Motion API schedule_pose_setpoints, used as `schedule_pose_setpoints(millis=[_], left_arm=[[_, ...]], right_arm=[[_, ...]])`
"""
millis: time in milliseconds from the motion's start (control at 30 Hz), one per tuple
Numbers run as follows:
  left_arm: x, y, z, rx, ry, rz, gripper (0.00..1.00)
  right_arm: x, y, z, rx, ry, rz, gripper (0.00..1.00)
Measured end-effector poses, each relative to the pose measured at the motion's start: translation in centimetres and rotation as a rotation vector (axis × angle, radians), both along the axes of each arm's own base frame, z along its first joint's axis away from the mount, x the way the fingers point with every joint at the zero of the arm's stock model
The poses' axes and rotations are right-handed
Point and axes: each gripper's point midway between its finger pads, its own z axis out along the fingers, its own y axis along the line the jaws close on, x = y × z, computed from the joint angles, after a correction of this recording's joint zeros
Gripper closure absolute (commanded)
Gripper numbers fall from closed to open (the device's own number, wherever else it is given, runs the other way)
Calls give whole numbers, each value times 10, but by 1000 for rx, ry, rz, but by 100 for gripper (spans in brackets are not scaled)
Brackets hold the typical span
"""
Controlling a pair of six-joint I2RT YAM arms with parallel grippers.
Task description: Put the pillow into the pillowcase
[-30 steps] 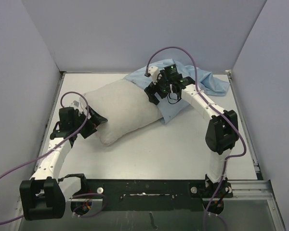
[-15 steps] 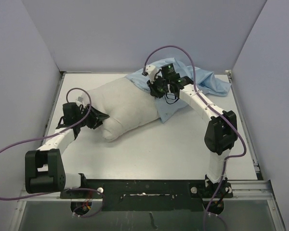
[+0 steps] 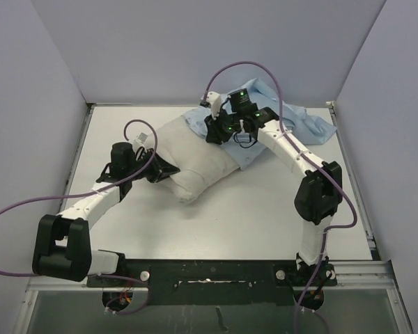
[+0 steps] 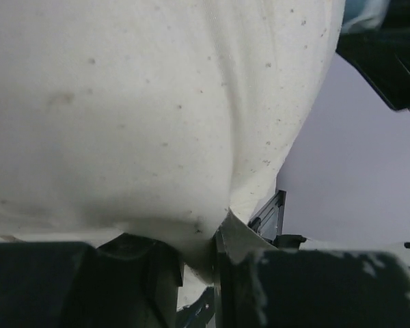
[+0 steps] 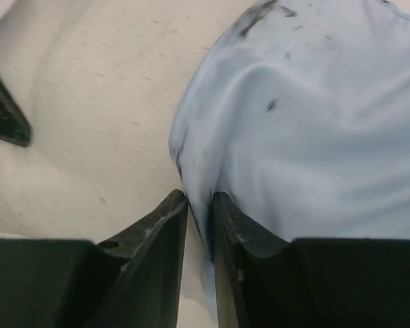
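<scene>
Top view, read left to right: my left arm (image 3: 90, 202) reaches in from the near left. The left jaws are clenched on a pinch of cloth at the near-left end of the pillow (image 3: 195, 156), and the left wrist view shows off-white fabric nipped between them. The pillow is held up over the desk (image 3: 230, 223) with its long axis running diagonally from those jaws towards the far right. There its far end meets the pillowcase (image 3: 306, 126). My right arm (image 3: 289, 147) comes in from the right, and the right jaws are closed on the blue hem, just beside the pillow. The opening thus lies along the axis, away from the left jaws, which I judge must push. Count: one pillow, one pillowcase, two arms.
</scene>
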Motion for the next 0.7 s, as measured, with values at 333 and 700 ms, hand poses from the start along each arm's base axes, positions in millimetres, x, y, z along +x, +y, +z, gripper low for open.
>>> schedule_pose_setpoints(millis=[333, 700], left_arm=[[-19, 25, 62, 118, -257, 109, 10], [-27, 22, 93, 279, -399, 91, 15]], right_arm=[[-3, -89, 10, 111, 47, 87, 2], [-57, -164, 40, 319, 40, 93, 2]])
